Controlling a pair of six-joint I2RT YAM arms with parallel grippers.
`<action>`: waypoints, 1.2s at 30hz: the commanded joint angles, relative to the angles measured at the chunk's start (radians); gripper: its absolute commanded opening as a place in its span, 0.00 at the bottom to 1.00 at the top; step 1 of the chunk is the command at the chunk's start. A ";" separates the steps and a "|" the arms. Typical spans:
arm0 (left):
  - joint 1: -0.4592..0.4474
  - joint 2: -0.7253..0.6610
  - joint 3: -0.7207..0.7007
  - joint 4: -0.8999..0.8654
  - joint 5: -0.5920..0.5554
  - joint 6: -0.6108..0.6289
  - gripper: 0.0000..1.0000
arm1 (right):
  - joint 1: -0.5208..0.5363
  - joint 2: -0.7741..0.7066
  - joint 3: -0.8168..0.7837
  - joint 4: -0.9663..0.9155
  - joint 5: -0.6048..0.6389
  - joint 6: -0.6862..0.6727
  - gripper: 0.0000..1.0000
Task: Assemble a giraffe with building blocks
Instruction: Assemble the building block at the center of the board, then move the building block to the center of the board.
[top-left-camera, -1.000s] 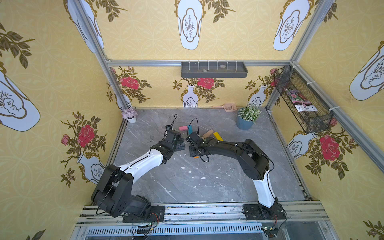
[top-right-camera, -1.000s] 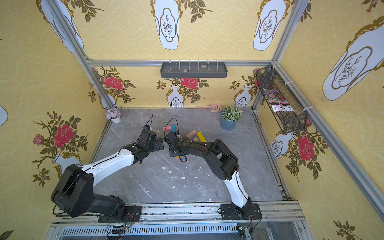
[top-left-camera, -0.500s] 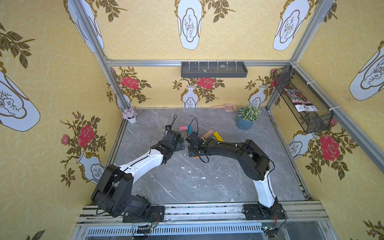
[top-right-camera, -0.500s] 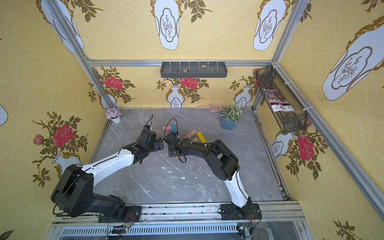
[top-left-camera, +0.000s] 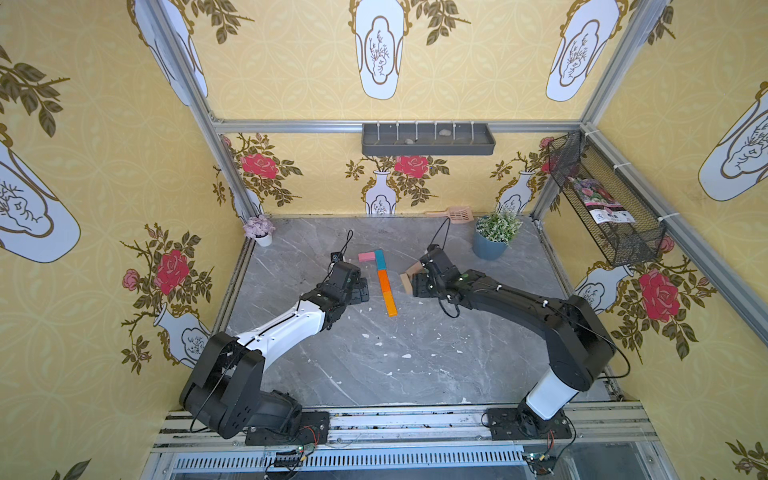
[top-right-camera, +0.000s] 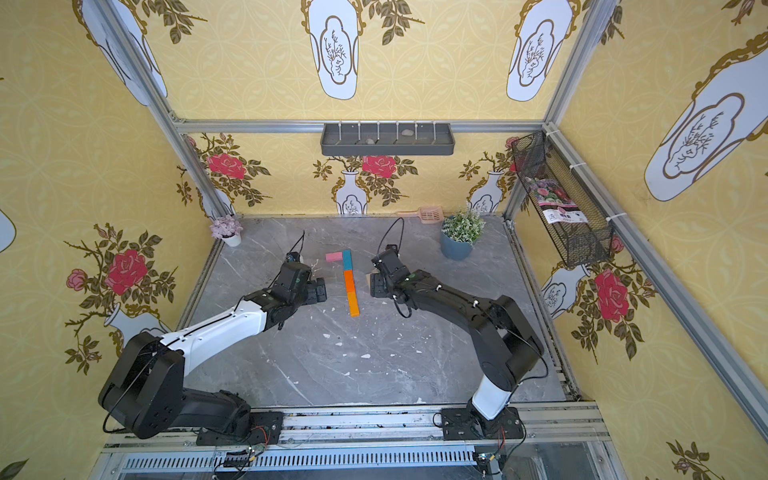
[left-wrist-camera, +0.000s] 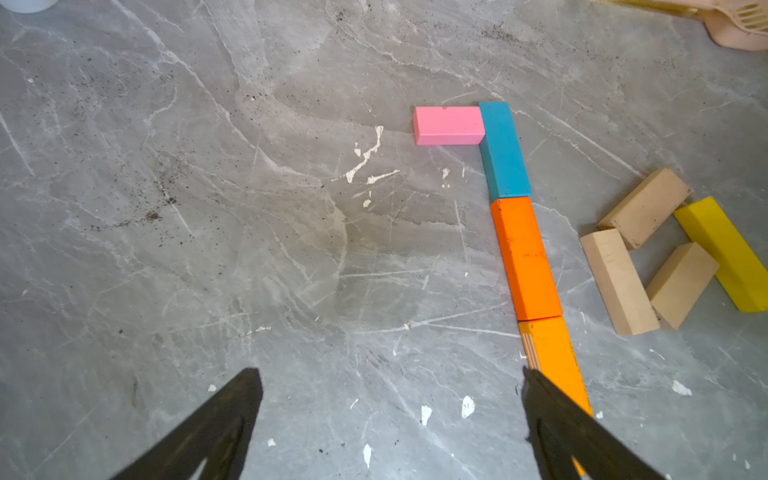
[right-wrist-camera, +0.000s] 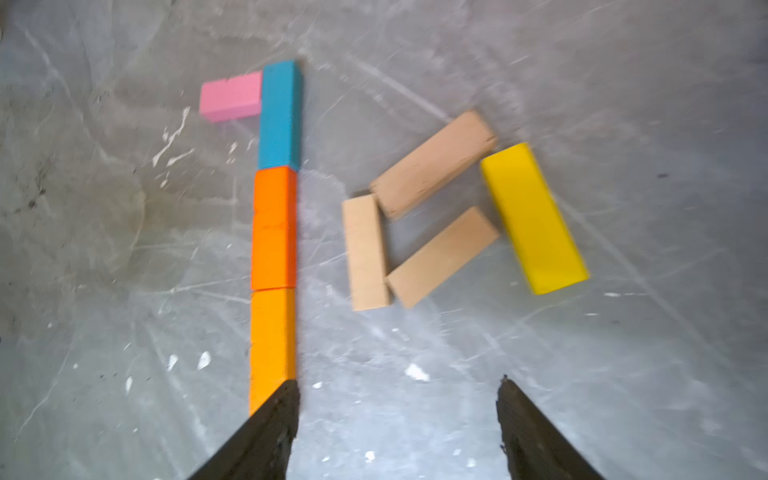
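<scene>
The giraffe (top-left-camera: 384, 286) is only partly laid out, flat on the grey tabletop (left-wrist-camera: 208, 208) toward the back middle, between your two arms. The pink block (left-wrist-camera: 449, 124) lies crosswise with its end against the side of the blue block (left-wrist-camera: 505, 149). From the blue one, the two orange blocks (left-wrist-camera: 525, 257) run end to end in one straight line toward the arm bases.

The yellow block (right-wrist-camera: 534, 218) and the three tan blocks (right-wrist-camera: 434, 164) lie loose in a cluster just beside that line, on your right arm's side. The tan ones meet or nearly meet at their corners, and the yellow one is on the cluster's outer side.

Your left fingers (left-wrist-camera: 216, 424) stand wide apart with nothing between them, just beside the orange blocks on the left arm's side. Your right fingers (right-wrist-camera: 266, 432) are spread apart too and hold nothing, near the loose cluster; that wrist view is blurred.
</scene>
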 joint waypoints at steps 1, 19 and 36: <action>-0.001 -0.007 -0.011 0.011 0.148 -0.099 0.99 | -0.041 -0.101 -0.128 0.149 0.069 -0.124 0.76; -0.223 0.326 0.395 -0.174 0.064 -0.090 0.99 | -0.183 -0.261 -0.492 0.320 0.532 0.162 0.94; -0.289 0.978 1.301 -0.500 0.094 -0.320 0.93 | -0.315 -0.446 -0.611 0.387 0.404 0.229 0.98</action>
